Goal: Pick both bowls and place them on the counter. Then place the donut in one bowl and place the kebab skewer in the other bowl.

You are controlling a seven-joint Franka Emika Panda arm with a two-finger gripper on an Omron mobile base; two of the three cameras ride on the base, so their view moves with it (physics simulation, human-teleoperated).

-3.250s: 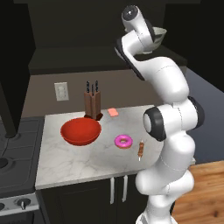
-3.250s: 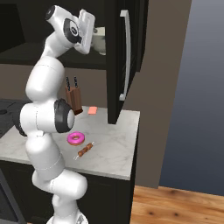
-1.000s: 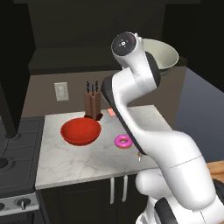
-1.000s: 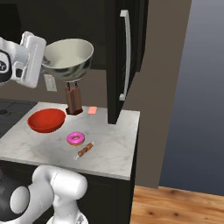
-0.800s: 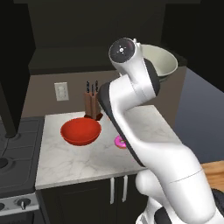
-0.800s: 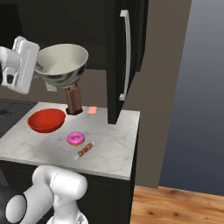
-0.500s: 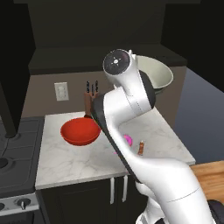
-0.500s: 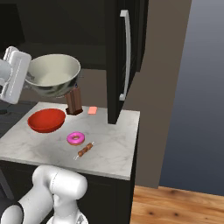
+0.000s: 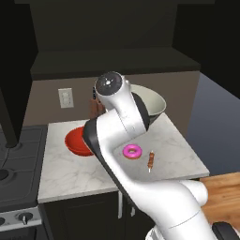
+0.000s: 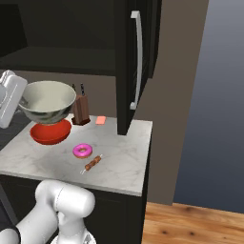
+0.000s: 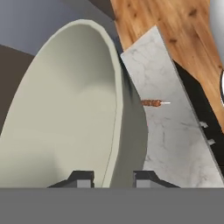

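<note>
Above the counter, right of the red bowl point(image 10: 50, 133), fingers point(image 11: 82, 178) pinching cream-grey bowl point(image 10: 47, 101) rim; best lowered level onto bare counter point(image 10: 124, 157) beside it.

A home kitchen, rendered rather than filmed. A veined marble counter point(image 9: 70, 173) tops dark cabinet fronts point(image 9: 79, 215) with silver handles, a dark stove top point(image 9: 16, 159) with knobs adjoins it, a knife block point(image 10: 81, 109) stands by the wall beside an outlet point(image 9: 65, 97), and wood flooring point(image 10: 190, 224) lies beyond.
</note>
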